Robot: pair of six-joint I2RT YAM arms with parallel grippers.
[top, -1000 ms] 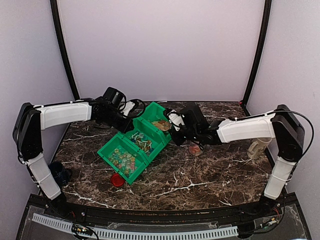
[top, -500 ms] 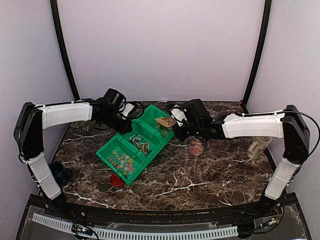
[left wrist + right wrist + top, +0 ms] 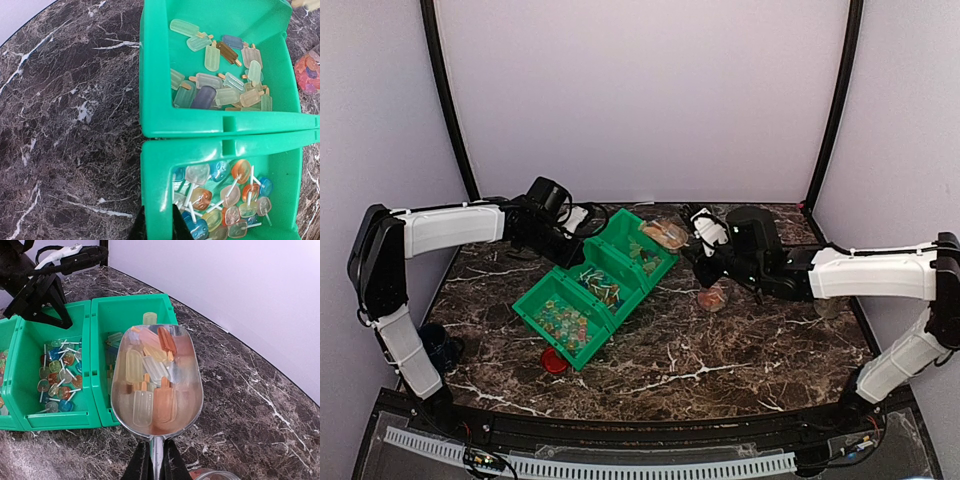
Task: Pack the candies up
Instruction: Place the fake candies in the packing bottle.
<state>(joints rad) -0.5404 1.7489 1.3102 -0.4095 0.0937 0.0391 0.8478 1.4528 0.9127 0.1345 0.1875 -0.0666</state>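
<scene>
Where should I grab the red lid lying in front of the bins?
Grip the red lid across its rim, coming straight down. It lies flat on the table, likely too low for a side grasp. Stay clear of the green bins close beside it.

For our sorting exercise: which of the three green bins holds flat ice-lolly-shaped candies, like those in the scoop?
The far-end bin of the row. The middle bin holds lollipops on white sticks; the nearest bin holds small round sweets.

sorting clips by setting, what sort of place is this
Probably a lab robot cell, not a shop: blank pale walls box in a marbled table, and two robot arms work over green bins of candies.
</scene>
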